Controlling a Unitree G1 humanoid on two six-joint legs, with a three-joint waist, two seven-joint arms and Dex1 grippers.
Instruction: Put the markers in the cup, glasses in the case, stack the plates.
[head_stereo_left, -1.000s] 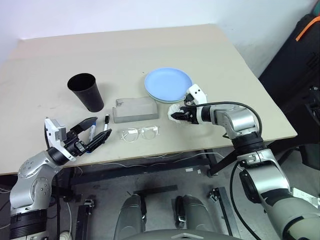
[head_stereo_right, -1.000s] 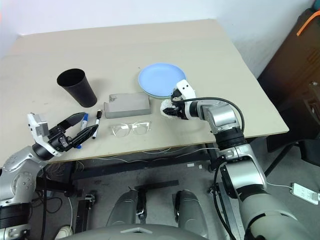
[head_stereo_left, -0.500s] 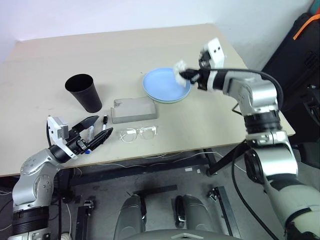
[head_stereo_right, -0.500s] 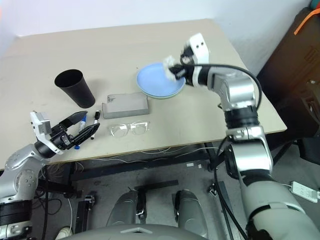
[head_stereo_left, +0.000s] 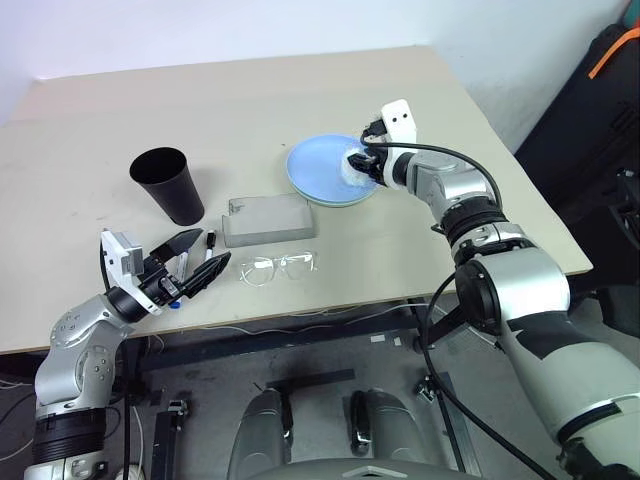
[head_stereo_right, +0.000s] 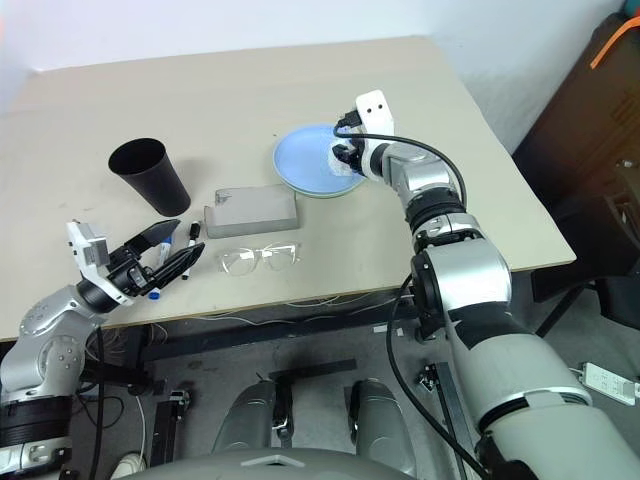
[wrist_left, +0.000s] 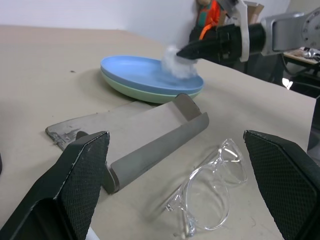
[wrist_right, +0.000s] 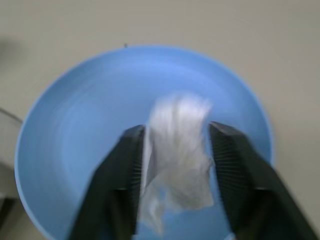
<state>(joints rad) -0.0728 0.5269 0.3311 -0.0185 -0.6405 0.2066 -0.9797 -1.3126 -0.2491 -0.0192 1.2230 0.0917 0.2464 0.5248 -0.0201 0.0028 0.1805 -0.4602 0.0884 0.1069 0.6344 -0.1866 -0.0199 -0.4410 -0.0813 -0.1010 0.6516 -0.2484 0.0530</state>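
Your right gripper (wrist_right: 172, 150) hangs over the light blue plate (head_stereo_left: 322, 166), its fingers spread a little on either side of a crumpled white tissue (wrist_right: 177, 155); whether they are gripping it or letting it drop you cannot tell, but it sits between them just above the plate's middle. That blue plate already rests on the pale green plate (wrist_left: 135, 91), so by the look of it the stacking is done. Beside the plates, toward the cup, lies the open grey case (head_stereo_left: 268, 217), and the clear glasses (head_stereo_left: 279, 267) lie just in front of it, not yet inside. Your left gripper (head_stereo_left: 195, 268) waits with fingers spread wide over the two markers (head_stereo_right: 178, 250), near the black cup (head_stereo_left: 168, 184), not yet placed to pick one up.
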